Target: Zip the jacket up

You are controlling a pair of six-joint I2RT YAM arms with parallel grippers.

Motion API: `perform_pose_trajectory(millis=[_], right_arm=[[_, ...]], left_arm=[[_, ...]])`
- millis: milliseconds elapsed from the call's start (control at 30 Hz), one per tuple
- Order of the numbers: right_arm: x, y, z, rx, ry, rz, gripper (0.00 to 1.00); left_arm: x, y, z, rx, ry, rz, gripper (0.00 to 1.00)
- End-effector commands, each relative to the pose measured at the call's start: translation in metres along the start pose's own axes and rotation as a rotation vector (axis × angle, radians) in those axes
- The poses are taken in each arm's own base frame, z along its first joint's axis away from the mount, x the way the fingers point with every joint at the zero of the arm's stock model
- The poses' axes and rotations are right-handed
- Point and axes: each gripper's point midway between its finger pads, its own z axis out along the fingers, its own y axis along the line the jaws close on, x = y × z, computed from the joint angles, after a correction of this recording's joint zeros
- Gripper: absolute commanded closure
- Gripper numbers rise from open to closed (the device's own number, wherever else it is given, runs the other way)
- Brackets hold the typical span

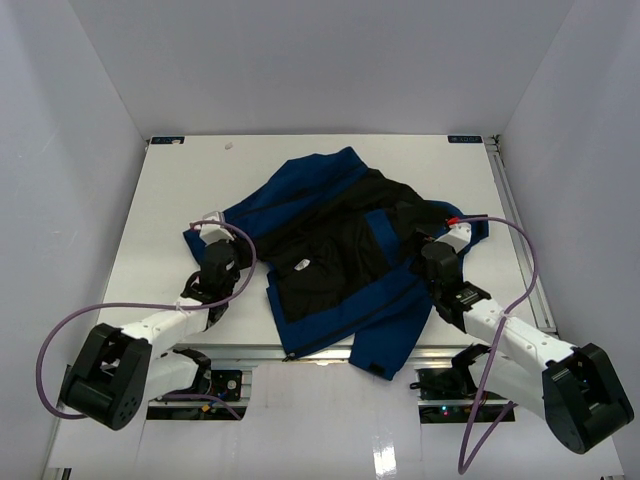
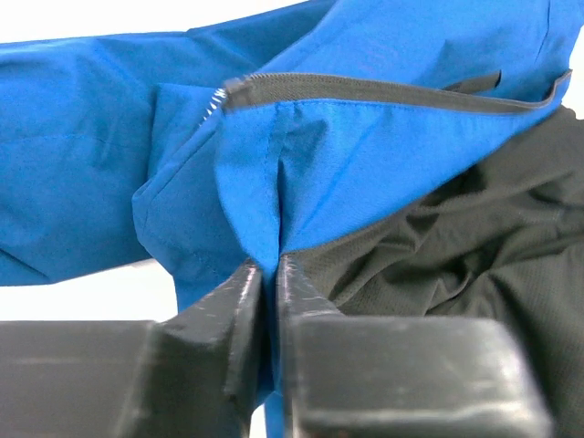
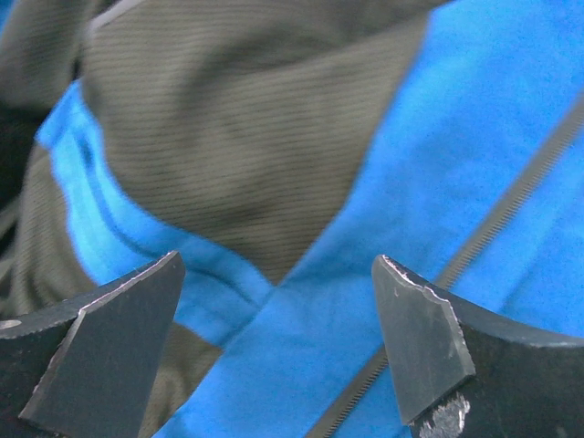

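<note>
White table (image 1: 170, 190), white enclosure walls (image 1: 320, 60) on three sides.

Jacket (image 1: 305, 185): royal blue, lying opened out on the table between the two grippers, black lining (image 1: 340, 245) facing up. One blue corner reaches past the near table edge.

Left gripper (image 2: 267, 266): fingers (image 2: 239, 297) pressed almost together, clamped on a thin upright fold of the jacket's blue fabric.
- Fold rises straight out from between the fingertips.
- Beyond the fingertips, across the top of the fold, runs a dark zipper tape (image 2: 383, 91); its end with a few pale teeth sits just left of the fold.
- Right of the fingers: crumpled black lining.
- Left of the fingers: more blue cloth, with a strip of white table showing under it.
- Top view: this gripper (image 1: 213, 258) is at the jacket's left edge.

Right gripper (image 3: 278, 265): fingers (image 3: 119, 338) wide apart, nothing between them touching either pad as far as can be seen.
- Blue fabric fills the gap between the fingertips.
- A zipper track (image 3: 497, 214) runs diagonally just inside the right finger.
- Past the left finger: ribbed dark lining.
- Whether the tips touch the cloth cannot be told.
- Top view: this gripper (image 1: 437, 255) is over the jacket's right side.

Purple cable (image 1: 60, 340) loops from each arm.
</note>
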Motion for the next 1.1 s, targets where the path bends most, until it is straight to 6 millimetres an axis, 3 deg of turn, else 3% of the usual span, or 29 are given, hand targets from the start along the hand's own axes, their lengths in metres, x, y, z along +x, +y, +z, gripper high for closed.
perform_pose_trajectory(millis=[0,100,300,367,467,567,633,733,933,1067], right_arm=[[-0.015,-0.021,-0.001,0.125,-0.077,0.060,0.09],[-0.025,-0.034,0.002,0.171,-0.087,0.070,0.09],[-0.033,-0.065,0.002,0.257,-0.060,0.125,0.08],[-0.032,-0.066,-0.001,0.244,-0.063,0.165,0.07],[-0.022,-0.071,-0.001,0.252,-0.050,0.175,0.07],[-0.018,-0.068,0.004,0.236,-0.031,0.158,0.07],[-0.021,-0.060,0.009,0.197,-0.037,0.144,0.08],[-0.030,-0.050,0.020,0.164,-0.033,0.081,0.08],[-0.027,-0.041,0.035,0.138,-0.013,0.080,0.08],[-0.031,-0.034,0.055,0.132,0.006,0.015,0.08]], left_arm=[[-0.015,0.004,-0.006,-0.042,-0.047,-0.033,0.67],[-0.029,-0.008,-0.013,-0.002,-0.050,-0.009,0.35],[-0.070,-0.040,-0.026,0.069,-0.059,0.024,0.19],[-0.073,-0.046,-0.028,0.081,-0.035,0.037,0.18],[-0.081,-0.072,-0.033,0.189,-0.003,0.058,0.19],[-0.068,-0.106,-0.042,0.339,0.075,0.080,0.19],[-0.049,-0.120,-0.041,0.391,0.137,0.099,0.19],[-0.001,-0.148,-0.049,0.496,0.295,0.174,0.19],[0.073,-0.163,-0.039,0.383,0.487,0.411,0.22],[0.112,-0.177,-0.051,0.479,0.558,0.447,0.22]])
